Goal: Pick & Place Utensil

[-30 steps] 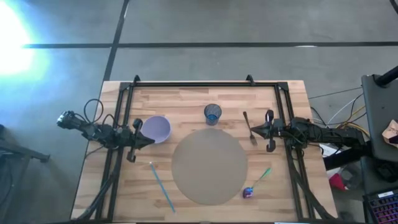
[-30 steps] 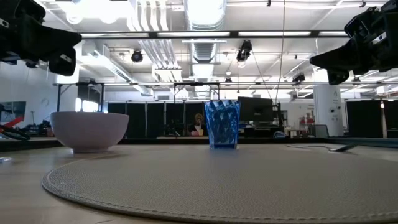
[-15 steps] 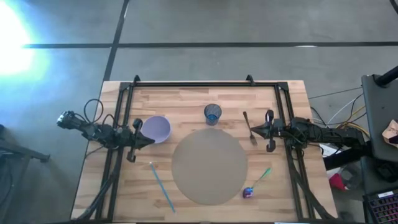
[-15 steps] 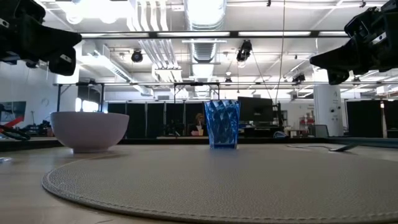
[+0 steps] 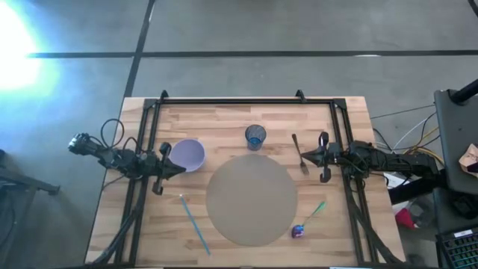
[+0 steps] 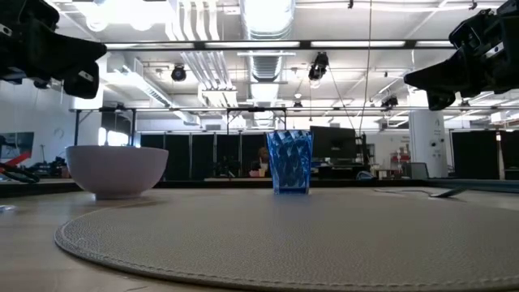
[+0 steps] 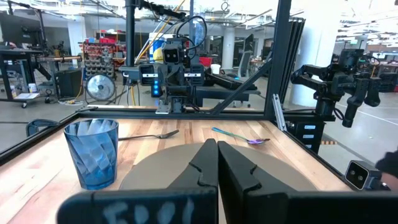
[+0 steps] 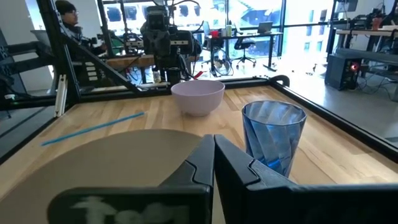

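Count on the tabletop (image 5: 224, 119): 1 bowl (image 5: 188, 155), pale lilac; 1 cup (image 5: 255, 137), blue see-thru; 1 round mat (image 5: 252, 199), grey-brown; 1 fork (image 5: 299, 152), metal; 1 spoon (image 5: 308, 219) w/ green handle & purple bowl end; 1 straw (image 5: 194, 223), light blue. So 3 long thin items, 2 vessels, 1 mat. Arms: 2, one per side, each w/ 1 hand, left hand (image 5: 181, 169) & right hand (image 5: 302, 156).

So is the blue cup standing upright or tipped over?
Upright. The blue cup stands on its base behind the round mat in the low view, and its open mouth faces up in the high view.
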`<state>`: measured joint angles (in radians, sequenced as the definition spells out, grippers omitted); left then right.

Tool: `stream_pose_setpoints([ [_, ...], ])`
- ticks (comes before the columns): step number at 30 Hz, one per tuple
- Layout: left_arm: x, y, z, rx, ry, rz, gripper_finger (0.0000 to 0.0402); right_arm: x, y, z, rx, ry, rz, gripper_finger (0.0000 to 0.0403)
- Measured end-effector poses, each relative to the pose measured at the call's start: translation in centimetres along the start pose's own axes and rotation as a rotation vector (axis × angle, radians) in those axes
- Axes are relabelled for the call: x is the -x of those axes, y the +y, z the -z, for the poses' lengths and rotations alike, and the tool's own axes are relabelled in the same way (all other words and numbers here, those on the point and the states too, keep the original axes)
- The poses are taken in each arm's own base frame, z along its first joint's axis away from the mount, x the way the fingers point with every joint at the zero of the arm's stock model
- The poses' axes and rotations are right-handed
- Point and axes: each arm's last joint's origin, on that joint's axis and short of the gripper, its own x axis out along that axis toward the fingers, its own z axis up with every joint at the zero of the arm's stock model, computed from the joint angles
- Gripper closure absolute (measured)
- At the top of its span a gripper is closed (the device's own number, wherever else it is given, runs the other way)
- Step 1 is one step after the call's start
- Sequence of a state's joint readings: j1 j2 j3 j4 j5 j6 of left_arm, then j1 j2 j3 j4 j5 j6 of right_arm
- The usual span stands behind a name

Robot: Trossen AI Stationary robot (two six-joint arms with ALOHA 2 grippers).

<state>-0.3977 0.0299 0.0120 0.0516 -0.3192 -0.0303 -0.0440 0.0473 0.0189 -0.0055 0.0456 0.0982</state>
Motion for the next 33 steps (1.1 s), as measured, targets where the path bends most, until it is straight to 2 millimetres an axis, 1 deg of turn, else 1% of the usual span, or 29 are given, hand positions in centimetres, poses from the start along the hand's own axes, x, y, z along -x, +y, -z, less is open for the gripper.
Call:
stream_pose_setpoints([
  [33, 0.0, 0.03, -0.06, 0.002, -0.008, -0.012, 0.0401, 0.0, 0.0, 0.0, -0.001, 0.0, 0.0, 0.0394],
])
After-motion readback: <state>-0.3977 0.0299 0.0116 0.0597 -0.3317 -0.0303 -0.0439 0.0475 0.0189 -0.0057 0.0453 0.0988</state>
